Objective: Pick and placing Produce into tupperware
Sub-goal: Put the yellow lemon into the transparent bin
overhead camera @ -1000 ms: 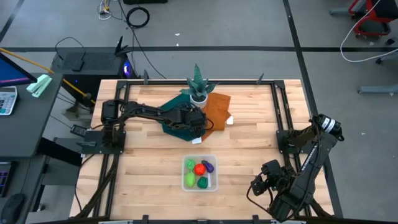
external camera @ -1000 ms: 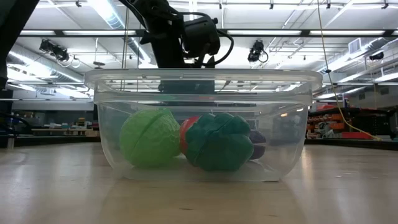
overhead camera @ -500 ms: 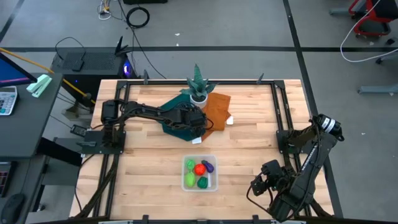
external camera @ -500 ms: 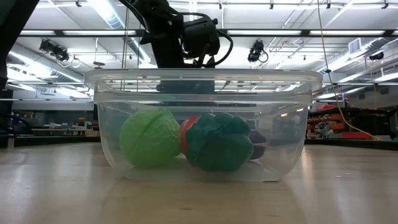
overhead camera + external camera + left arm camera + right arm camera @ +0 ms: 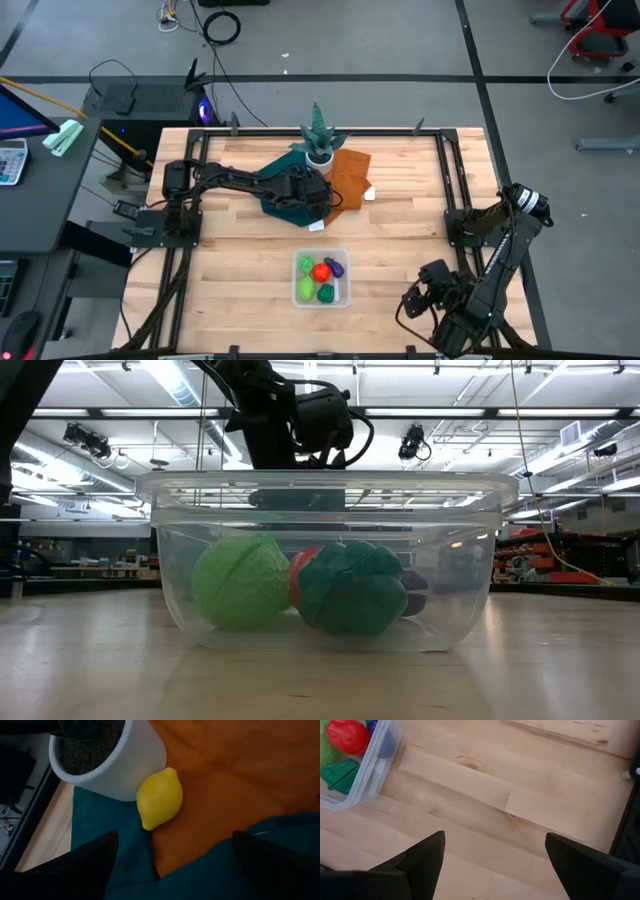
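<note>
The left hand [image 5: 170,865], fingers wide apart and empty, hung just short of the yellow lemon [image 5: 159,798] lying against the white pot [image 5: 112,762], its long axis slanting between them.

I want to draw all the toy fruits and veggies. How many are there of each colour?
Green toys: 3, in the tub
Red toy: 1, in the tub
Purple toy: 1, in the tub
Yellow lemon: 1, beside the white pot
Total: 6
</note>
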Robot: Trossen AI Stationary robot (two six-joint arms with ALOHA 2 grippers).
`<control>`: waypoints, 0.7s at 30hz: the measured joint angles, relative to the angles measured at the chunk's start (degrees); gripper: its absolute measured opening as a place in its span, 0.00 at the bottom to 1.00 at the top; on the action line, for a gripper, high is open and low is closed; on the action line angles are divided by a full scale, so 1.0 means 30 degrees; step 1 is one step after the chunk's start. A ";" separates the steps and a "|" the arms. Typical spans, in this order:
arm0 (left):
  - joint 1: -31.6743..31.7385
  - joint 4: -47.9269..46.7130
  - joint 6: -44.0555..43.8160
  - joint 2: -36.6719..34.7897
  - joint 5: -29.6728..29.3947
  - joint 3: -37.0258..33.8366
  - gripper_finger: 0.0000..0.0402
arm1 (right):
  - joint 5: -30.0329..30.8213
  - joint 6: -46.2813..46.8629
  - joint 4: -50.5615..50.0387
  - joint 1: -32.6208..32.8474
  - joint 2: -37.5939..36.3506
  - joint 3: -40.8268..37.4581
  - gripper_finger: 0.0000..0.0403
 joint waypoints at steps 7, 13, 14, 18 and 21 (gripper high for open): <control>0.0541 0.0213 -0.0902 0.0698 0.0223 0.0006 0.99 | -0.0059 -0.0007 0.0346 0.0000 0.0000 0.0000 0.77; 0.0763 0.0095 -0.0812 0.1226 0.0594 -0.0022 0.99 | -0.0047 -0.0018 0.0571 0.0000 0.0000 0.0000 0.77; 0.0756 0.0180 -0.0779 0.1275 0.0571 -0.0020 0.99 | -0.0054 -0.0022 0.0616 0.0000 0.0007 0.0000 0.77; 0.0757 0.0503 -0.0705 0.1399 0.0592 -0.0015 0.99 | -0.0040 -0.0048 0.0617 0.0000 0.0007 0.0000 0.77; 0.0844 0.0951 -0.0657 0.1399 0.0587 -0.0013 0.99 | -0.0032 -0.0051 0.0633 0.0000 0.0007 0.0000 0.77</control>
